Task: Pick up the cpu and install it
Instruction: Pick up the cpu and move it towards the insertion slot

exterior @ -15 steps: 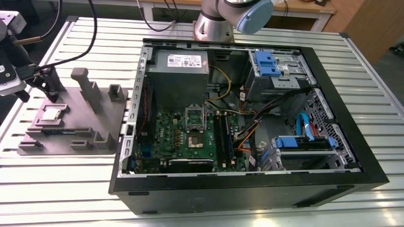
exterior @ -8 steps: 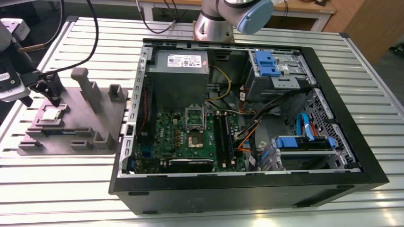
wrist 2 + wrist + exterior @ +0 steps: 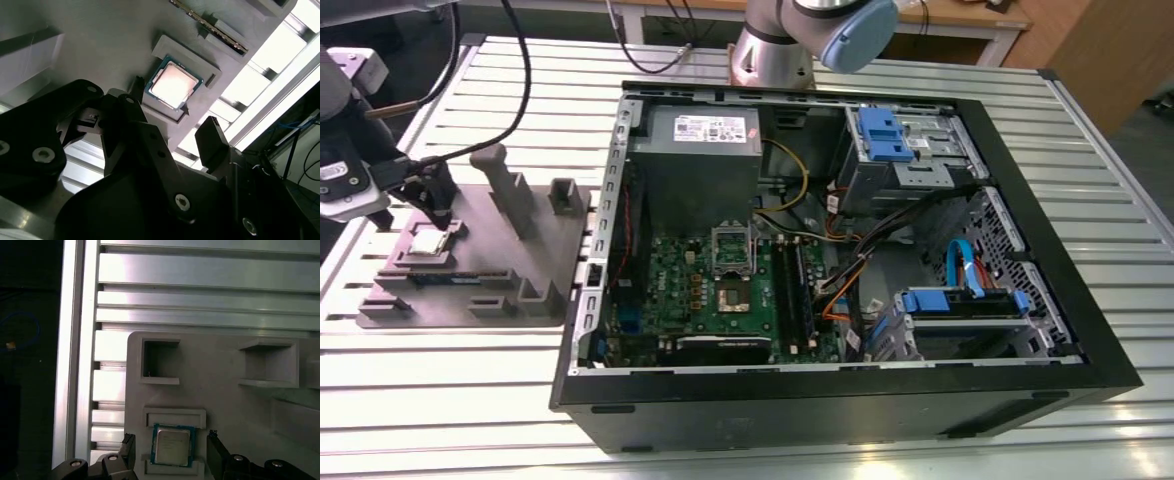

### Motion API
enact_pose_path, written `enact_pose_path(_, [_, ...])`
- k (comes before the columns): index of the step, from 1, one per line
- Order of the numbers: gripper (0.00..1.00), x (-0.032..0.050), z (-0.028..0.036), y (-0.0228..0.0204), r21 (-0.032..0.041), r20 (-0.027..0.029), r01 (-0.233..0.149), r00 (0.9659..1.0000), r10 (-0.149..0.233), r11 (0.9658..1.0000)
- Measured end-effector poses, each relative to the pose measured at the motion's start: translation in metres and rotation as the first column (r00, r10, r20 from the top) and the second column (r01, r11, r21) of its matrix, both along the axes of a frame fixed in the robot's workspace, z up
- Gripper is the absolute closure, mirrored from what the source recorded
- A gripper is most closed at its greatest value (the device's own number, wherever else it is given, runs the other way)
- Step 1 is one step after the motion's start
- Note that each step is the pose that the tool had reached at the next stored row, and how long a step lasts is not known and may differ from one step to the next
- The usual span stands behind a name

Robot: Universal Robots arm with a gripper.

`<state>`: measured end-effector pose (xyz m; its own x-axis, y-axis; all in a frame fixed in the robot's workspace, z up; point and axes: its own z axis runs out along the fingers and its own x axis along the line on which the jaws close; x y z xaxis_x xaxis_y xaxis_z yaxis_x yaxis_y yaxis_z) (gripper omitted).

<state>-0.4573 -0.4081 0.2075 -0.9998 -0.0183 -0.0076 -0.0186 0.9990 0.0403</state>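
Pincer (image 3: 171,435): being held partly open, its two black fingers being kept apart on either side of the cpu (image 3: 172,446), with nothing being gripped. The cpu is being kept flat in a square recess of the grey holder plate (image 3: 507,265). The plate is being carried by the slatted metal counter (image 3: 454,400), beside the opened computer case (image 3: 854,250) toward the exterior view's right.

Slatted metal table (image 3: 440,400), perhaps wooden cabinet (image 3: 1101,50) behind
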Motion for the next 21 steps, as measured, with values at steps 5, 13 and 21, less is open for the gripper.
enact_pose_path(5, [0.33, 0.0000, -0.0057, -0.0002, 0.0002, 0.0000, 0.000, 1.0000, 0.000, 1.0000])
enact_pose_path(13, [0.33, 0.0000, -0.0147, -0.0011, 0.0003, 0.0021, 0.000, 1.0000, 0.000, 1.0000])
enact_pose_path(21, [0.33, 0.0000, -0.0195, -0.0015, -0.0016, 0.0062, 0.000, 1.0000, 0.000, 1.0000])
